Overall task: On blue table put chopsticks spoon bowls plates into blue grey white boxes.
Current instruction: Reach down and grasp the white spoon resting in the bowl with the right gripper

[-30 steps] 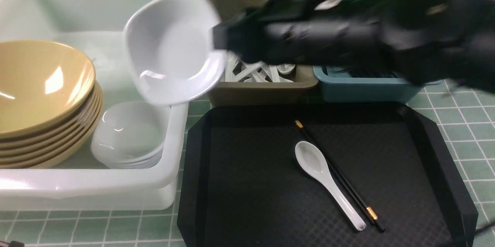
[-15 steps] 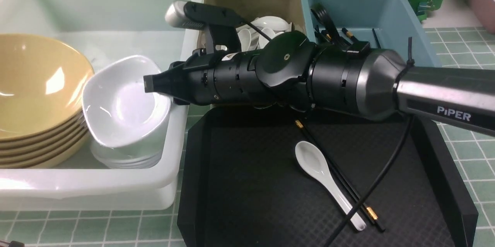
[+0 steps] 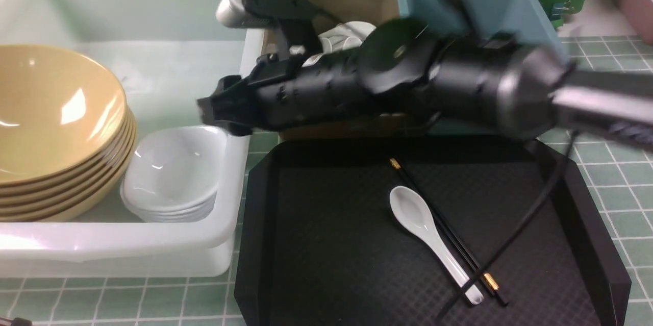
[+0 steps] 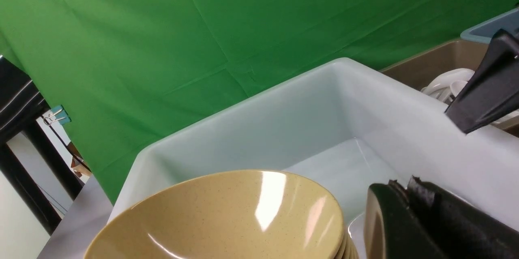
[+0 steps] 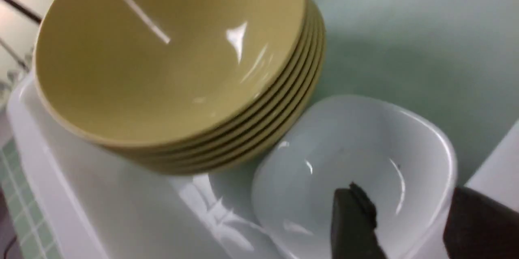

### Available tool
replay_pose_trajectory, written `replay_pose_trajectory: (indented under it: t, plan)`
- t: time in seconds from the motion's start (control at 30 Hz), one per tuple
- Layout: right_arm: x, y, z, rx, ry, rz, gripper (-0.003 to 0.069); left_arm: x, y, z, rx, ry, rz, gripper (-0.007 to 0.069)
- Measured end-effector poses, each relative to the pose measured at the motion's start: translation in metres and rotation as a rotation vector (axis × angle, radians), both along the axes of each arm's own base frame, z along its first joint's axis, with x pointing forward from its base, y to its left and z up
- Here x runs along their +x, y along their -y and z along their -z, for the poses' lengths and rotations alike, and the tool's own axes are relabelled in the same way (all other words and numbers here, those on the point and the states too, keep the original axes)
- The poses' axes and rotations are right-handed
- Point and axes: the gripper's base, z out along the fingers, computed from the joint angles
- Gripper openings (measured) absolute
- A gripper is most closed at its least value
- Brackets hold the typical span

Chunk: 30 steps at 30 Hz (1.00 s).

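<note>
Nearly level, the right arm (image 3: 459, 86) reaches across the grey bin (image 3: 336, 2), its right gripper (image 5: 405, 194) spread open and empty over stacked plates (image 3: 176, 173) in the white tub (image 3: 232, 198).

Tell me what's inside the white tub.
A stack of tan bowls and, beside it, a stack of white plates. The lower ones show only rims; the tub floor under them is hidden.

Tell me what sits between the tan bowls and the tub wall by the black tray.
The stack of white plates, inside the white tub beside the bowls; the front view shows it.
</note>
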Motion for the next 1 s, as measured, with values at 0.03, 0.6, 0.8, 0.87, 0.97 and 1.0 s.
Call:
replay_pose_trajectory:
  t: [0.03,0.6,0.8,0.87,0.97,1.0]
  plan:
    - [-0.005,0.019,-0.017,-0.074,0.022,-0.065,0.0358,0.000,0.000,0.000,-0.001,0.000,0.000,0.0005]
    - [-0.059,0.153,0.088,-0.814,-0.284,-0.025,0.0359,0.000,0.000,0.000,-0.009,0.004,0.006,0.0005]
    - [-0.062,0.153,0.114,-0.757,-0.299,0.042,0.0359,0.000,0.000,0.000,-0.009,0.002,0.006,0.0005]
    - [-0.063,0.150,0.117,-0.734,-0.325,0.050,0.0359,0.000,0.000,0.000,-0.008,0.002,0.005,0.0005]
    - [-0.065,0.146,0.117,-0.723,-0.318,0.043,0.0350,0.000,0.000,0.000,-0.008,0.002,0.005,0.0005]
    - [-0.066,0.143,0.117,-0.721,-0.306,0.032,0.0328,0.000,0.000,0.000,-0.008,0.002,0.005,0.0005]
